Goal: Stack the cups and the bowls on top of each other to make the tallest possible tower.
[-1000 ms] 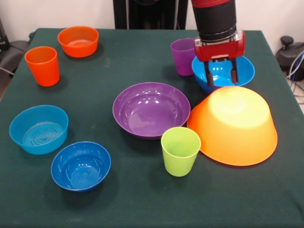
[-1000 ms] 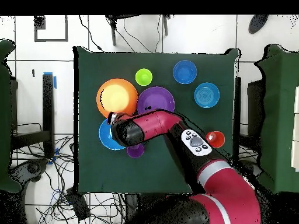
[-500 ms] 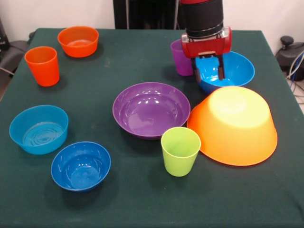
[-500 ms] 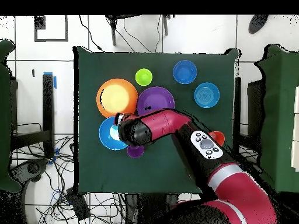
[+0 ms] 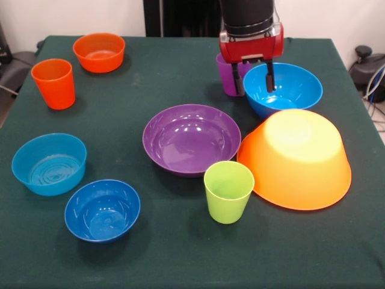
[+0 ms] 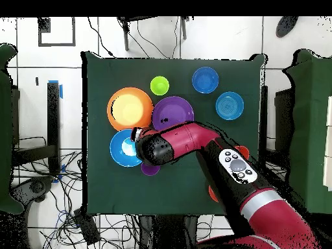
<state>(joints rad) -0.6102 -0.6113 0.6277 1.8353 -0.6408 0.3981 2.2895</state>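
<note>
My gripper hangs open at the far right of the table. One finger is in front of the purple cup. The other finger is over the inside of the large blue bowl, so the jaws straddle that bowl's left rim. The orange-yellow bowl lies upside down just in front, and the lime green cup and the large purple bowl stand to its left. In the overhead view the arm covers part of the blue bowl and the purple cup.
On the left stand an orange cup, a small orange bowl, a light blue bowl and a small dark blue bowl. All of them are upright and apart from one another.
The gripper has moved back and left, to the blue bowl's rim beside the purple cup. No cup or bowl has moved.
</note>
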